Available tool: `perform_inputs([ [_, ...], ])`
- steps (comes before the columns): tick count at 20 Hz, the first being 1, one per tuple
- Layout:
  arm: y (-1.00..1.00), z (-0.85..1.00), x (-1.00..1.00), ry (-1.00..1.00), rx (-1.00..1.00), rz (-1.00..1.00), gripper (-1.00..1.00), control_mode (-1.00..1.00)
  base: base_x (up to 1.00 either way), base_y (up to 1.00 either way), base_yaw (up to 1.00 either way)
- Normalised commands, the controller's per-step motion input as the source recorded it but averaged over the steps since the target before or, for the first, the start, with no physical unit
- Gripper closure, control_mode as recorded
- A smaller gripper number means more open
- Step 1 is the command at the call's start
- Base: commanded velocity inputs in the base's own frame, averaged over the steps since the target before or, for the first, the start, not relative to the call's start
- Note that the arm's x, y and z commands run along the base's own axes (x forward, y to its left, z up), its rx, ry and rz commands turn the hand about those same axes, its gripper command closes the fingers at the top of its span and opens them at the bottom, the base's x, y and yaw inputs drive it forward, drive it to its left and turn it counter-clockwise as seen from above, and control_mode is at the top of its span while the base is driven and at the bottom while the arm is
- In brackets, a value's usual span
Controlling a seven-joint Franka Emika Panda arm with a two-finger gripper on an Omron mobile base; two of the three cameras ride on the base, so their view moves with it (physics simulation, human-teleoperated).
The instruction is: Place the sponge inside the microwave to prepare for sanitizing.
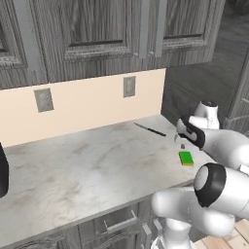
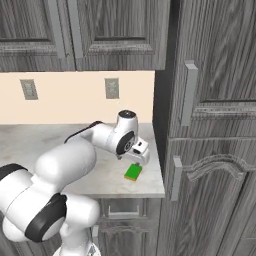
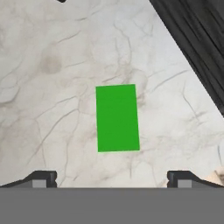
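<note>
The sponge [image 1: 186,158] lies flat on the marble counter [image 1: 87,165], green side up with a thin yellow edge, near the counter's right front corner. It is also seen from the other side as the sponge [image 2: 133,172]. My gripper [image 2: 140,159] hovers just above it, pointing down, apart from it. In the hand view the sponge [image 3: 117,118] sits centred ahead of the gripper [image 3: 111,179], whose fingertips [image 3: 41,178] stand wide apart and open with nothing between them. The microwave is out of view.
A dark knife [image 1: 150,129] lies at the back of the counter near the wall. A tall wood-grain cabinet [image 2: 210,150] stands right beside the counter's end. Upper cabinets [image 1: 97,29] hang overhead. A dark rounded object [image 1: 2,170] is cut off at the left edge.
</note>
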Motion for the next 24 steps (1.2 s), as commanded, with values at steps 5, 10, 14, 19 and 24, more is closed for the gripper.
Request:
perform_inputs([
  [5, -0.07, -0.22, 0.04, 0.01, 0.00, 0.00, -1.00, -1.00, 0.00, 0.00, 0.00],
  [10, -0.07, -0.19, 0.02, 0.00, 0.00, 0.00, -1.00, -1.00, 0.00, 0.00, 0.00],
  [14, -0.06, -0.18, 0.04, 0.00, 0.00, 0.00, -1.00, -1.00, 0.00, 0.00, 0.00],
  [19, -0.03, -0.17, 0.07, 0.00, 0.00, 0.00, -1.00, -1.00, 0.00, 0.00, 0.00],
  [24, 0.00, -0.18, 0.14, 0.00, 0.00, 0.01, -1.00, -1.00, 0.00, 0.00, 0.00],
])
